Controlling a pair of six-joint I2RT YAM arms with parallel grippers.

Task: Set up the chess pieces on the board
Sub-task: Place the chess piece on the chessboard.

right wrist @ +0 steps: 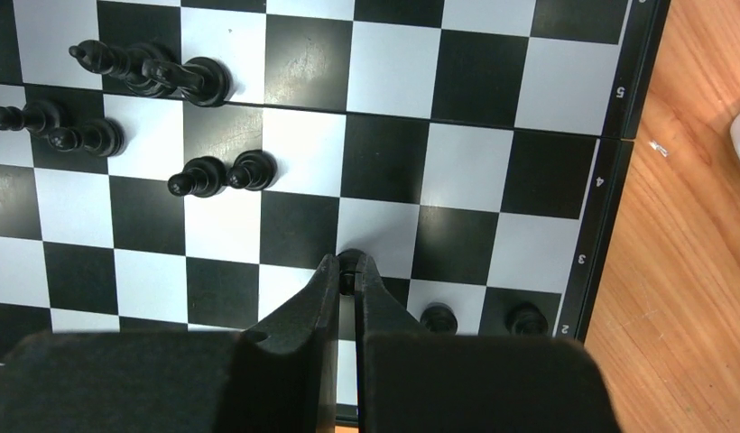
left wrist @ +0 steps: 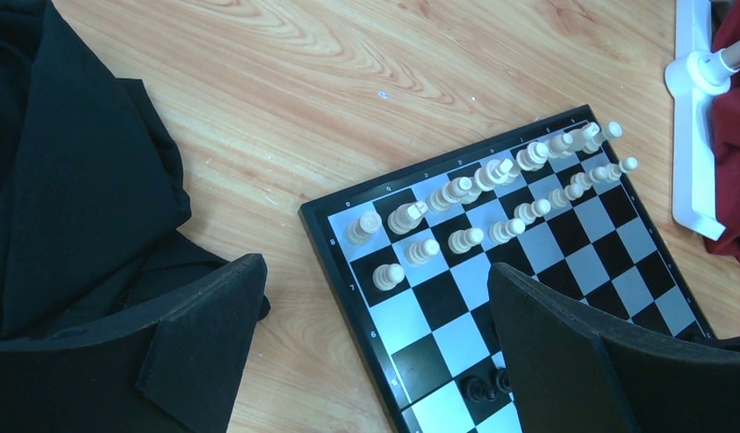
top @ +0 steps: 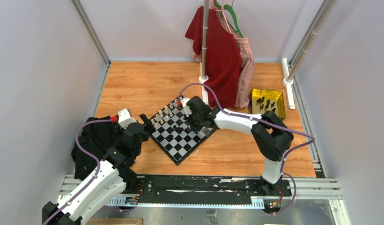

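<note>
Right jaws are pinching a tiny black piece [right wrist: 351,262] at the board [right wrist: 475,153], near its edge row; centring it on one square before releasing is looking wise. Left jaws are hanging open.

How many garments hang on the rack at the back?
2: a red shirt in front, and a pink garment behind it to the right. Others may be hidden behind them.
</note>
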